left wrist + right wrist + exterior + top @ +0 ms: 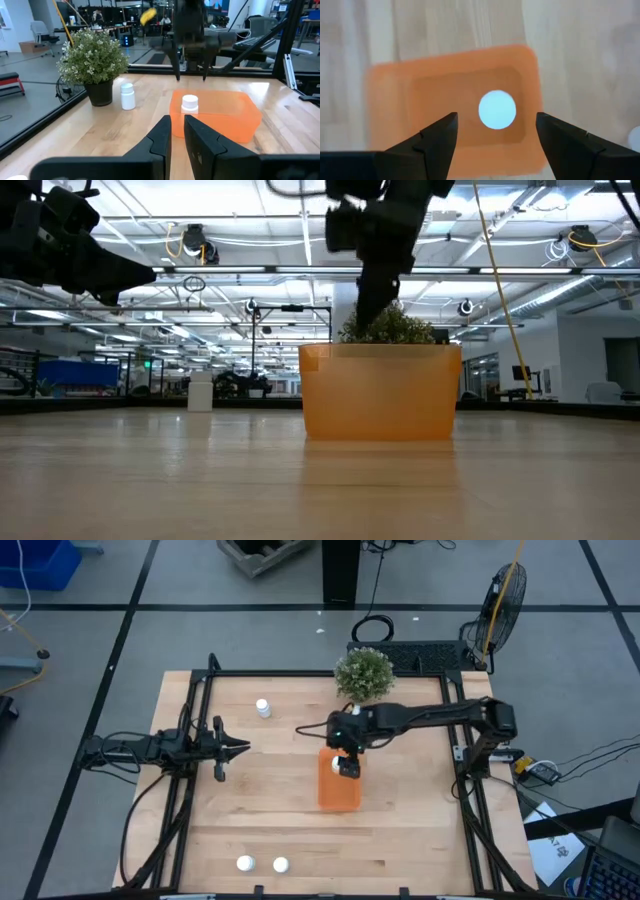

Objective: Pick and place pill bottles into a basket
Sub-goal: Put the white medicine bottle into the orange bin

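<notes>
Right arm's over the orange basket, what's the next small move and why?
Probably lift the right pincer clear and head for the next bottle. Its fingers are open, and a pill bottle stands upright in the basket, released. Another bottle on the table near the plant looks closest.

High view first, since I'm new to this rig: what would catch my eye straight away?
The orange basket at the table's middle, with the right gripper hanging over it, jaws open, and one white bottle standing inside. Next, the green plant at the far edge. Four more bottles stand loose: one far left of the plant, one close by it under the right arm, two at the near edge.
</notes>
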